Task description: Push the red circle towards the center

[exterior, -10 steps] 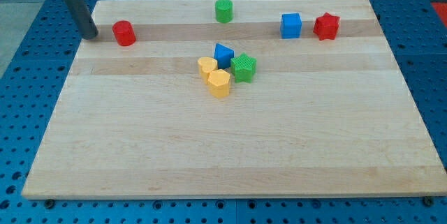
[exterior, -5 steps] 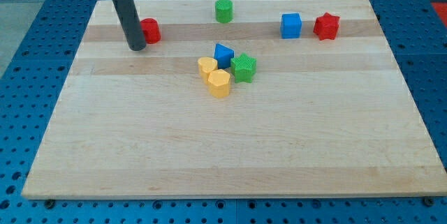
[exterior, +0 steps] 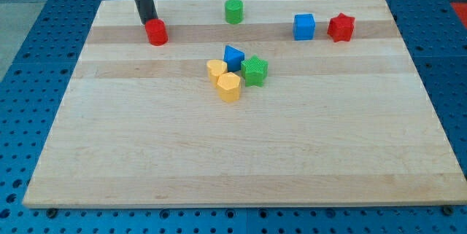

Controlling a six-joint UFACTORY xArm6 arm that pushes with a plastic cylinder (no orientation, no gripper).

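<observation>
The red circle [exterior: 157, 33] is a short red cylinder on the wooden board [exterior: 241, 154], in the upper left part of the view. My tip [exterior: 148, 22] stands just above and slightly left of it, touching or almost touching its far edge. The rod rises out of the view's top. A cluster sits near the board's middle: a blue triangular block [exterior: 233, 56], a green star-like block [exterior: 255, 70], and two yellow blocks [exterior: 216, 69] [exterior: 229, 87].
A green cylinder [exterior: 233, 11] stands near the top edge. A blue cube [exterior: 304, 26] and a red star-shaped block [exterior: 341, 27] sit at the upper right. The blue perforated table [exterior: 29, 59] surrounds the board.
The red circle was pushed right from about x 178 to 215. My tip swung from its left, then below-left, to just above it now.
</observation>
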